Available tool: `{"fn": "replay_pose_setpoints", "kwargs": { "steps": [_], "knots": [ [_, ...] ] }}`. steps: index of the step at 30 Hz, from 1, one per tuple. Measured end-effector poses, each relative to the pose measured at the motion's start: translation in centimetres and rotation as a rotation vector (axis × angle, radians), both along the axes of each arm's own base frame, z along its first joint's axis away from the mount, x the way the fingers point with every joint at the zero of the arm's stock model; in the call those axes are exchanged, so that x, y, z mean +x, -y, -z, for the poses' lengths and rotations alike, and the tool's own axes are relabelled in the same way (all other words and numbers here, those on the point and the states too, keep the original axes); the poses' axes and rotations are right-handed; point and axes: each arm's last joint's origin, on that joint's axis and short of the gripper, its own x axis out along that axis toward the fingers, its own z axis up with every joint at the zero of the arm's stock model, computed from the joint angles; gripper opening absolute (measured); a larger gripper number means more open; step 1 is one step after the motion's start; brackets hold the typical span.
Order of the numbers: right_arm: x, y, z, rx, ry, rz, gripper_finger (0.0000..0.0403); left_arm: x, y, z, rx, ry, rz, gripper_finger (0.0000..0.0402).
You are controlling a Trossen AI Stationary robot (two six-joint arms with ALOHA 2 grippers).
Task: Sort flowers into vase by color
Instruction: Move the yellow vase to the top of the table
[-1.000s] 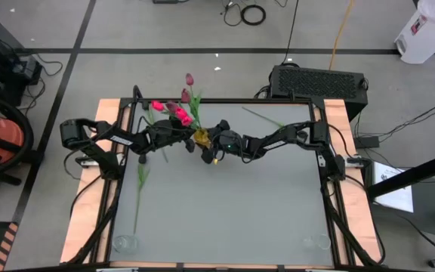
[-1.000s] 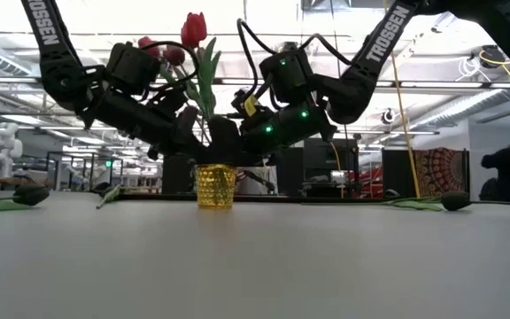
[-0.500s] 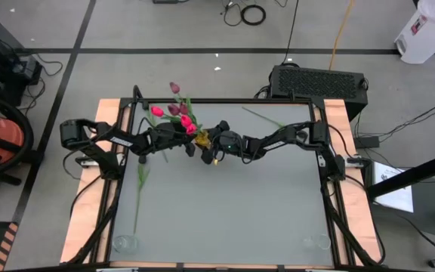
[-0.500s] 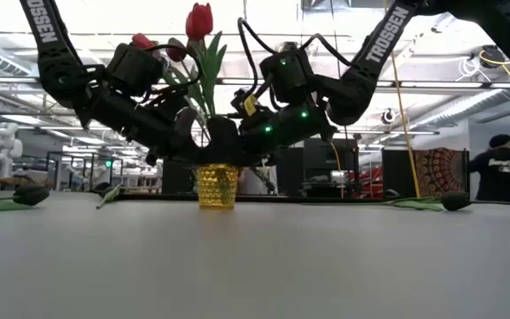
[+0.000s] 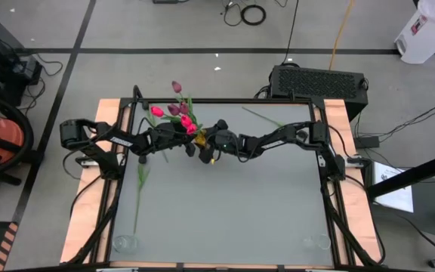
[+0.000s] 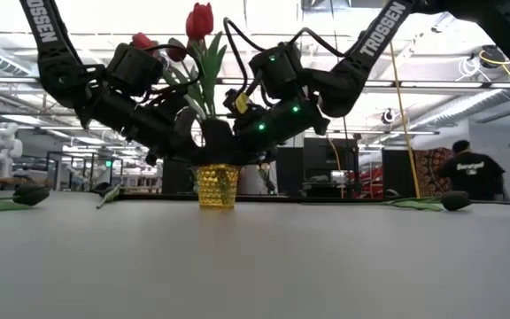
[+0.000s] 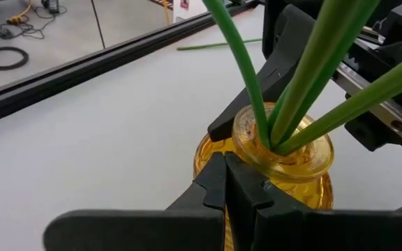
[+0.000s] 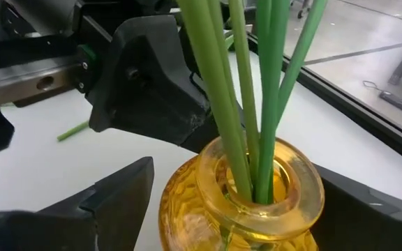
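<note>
Grey tabletop (image 5: 225, 204) carries the whole scene, and on it the yellow glass vase (image 6: 217, 186) stands upright near the far edge, both arms meeting over it. Since a second ago the bunch of flowers (image 5: 176, 113) has kept leaning left of the vase — the right gripper (image 8: 243, 209) has edged closer. Its jaws are spread wide, flanking the vase without touching. The left gripper (image 7: 227, 183), fingers pressed together on nothing, sits just beside the vase's neck. Pink, red and maroon heads top thin green stems standing in the vase; another flower (image 5: 140, 181) lies flat to its left.
</note>
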Motion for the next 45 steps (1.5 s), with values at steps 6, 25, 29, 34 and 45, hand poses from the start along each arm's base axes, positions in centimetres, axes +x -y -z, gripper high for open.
{"fn": "replay_pose_setpoints", "kwargs": {
  "steps": [6, 25, 29, 34, 45],
  "knots": [
    [-0.1, 0.1, 0.0, -0.016, -0.005, 0.064, 0.0327, 0.0, 0.0, 0.0, 0.0, -0.003, -0.001, 0.0],
    [0.2, -0.7, -0.2, 0.043, 0.045, 0.001, 0.0327, 0.0, 0.0, 0.1, -0.001, -0.007, 0.001, 0.0],
    [0.2, -0.9, -0.2, 0.041, 0.043, -0.003, 0.0327, 0.0, 0.0, 0.1, -0.001, -0.007, 0.001, 0.0],
    [0.2, -0.9, -0.2, 0.022, 0.038, 0.027, 0.0327, 0.0, 0.0, 0.1, -0.001, -0.007, 0.001, 0.0],
    [0.1, -0.9, -0.2, 0.017, 0.038, 0.042, 0.0327, 0.0, 0.0, 0.1, -0.001, -0.008, 0.001, 0.0]
  ]
}}
